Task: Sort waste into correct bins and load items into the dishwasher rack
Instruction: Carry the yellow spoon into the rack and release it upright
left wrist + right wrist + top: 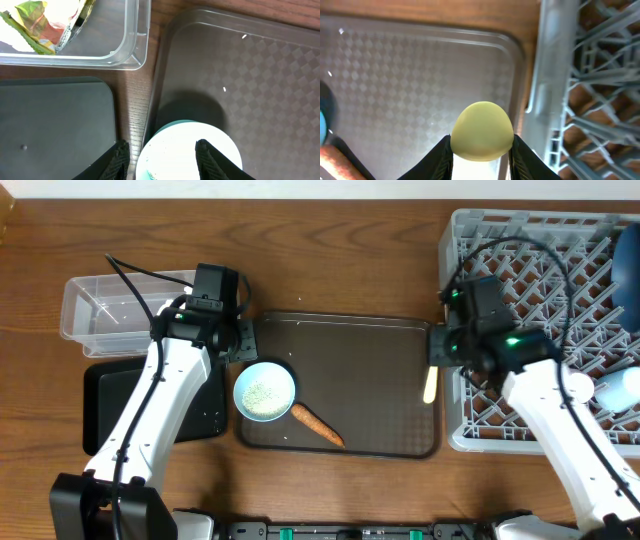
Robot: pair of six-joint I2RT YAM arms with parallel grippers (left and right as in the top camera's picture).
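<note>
My left gripper (pixel 162 155) is open just above the light blue bowl (pixel 265 392), its fingers either side of the bowl's left rim. The bowl holds white rice (pixel 263 394) and stands on the brown serving tray (pixel 350 350). An orange carrot (pixel 318 425) lies beside the bowl. My right gripper (pixel 481 150) is shut on the pale yellow spoon (pixel 481 131), held over the tray's right edge beside the grey rack (pixel 520 260). The clear tub (pixel 100 305) holds the yellow-green wrapper (pixel 42 25). The black tray (pixel 110 405) lies below the tub.
A blue plate (pixel 628 265) and a light blue cup (pixel 620 390) stand in the rack at the right edge. A few stray rice grains (pixel 244 36) lie on the brown tray. My left arm crosses over the black tray.
</note>
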